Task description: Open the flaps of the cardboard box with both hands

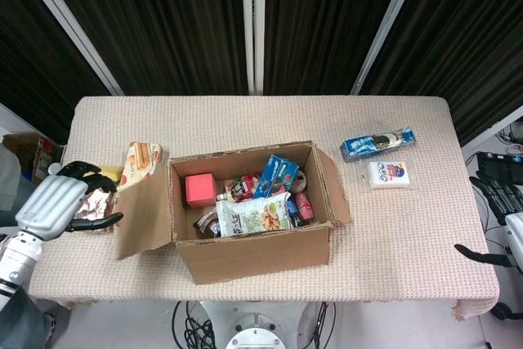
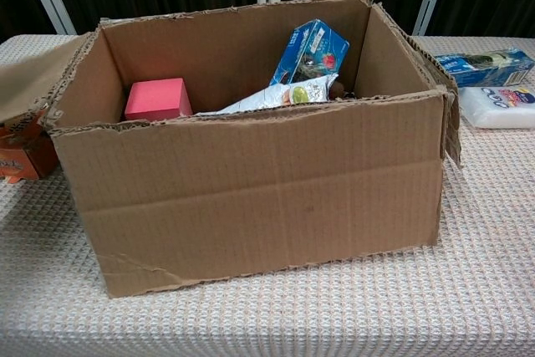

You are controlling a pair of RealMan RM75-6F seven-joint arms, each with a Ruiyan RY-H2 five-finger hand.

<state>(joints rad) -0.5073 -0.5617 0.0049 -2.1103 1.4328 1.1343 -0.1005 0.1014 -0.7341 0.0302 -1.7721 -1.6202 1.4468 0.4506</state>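
Black ribbed curtains point(image 1: 180, 22) hang behind, split by white rails point(image 1: 253, 22). A beige woven tablecloth point(image 1: 245, 116) covers the table; pale floor with cables point(image 1: 494, 190) at right.

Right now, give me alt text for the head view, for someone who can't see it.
An open brown cardboard box full of snack packets sits mid-table, its left flap folded out. The robot's silver left hand hovers empty by the table's left edge; the right hand shows only partly at the frame's right edge.
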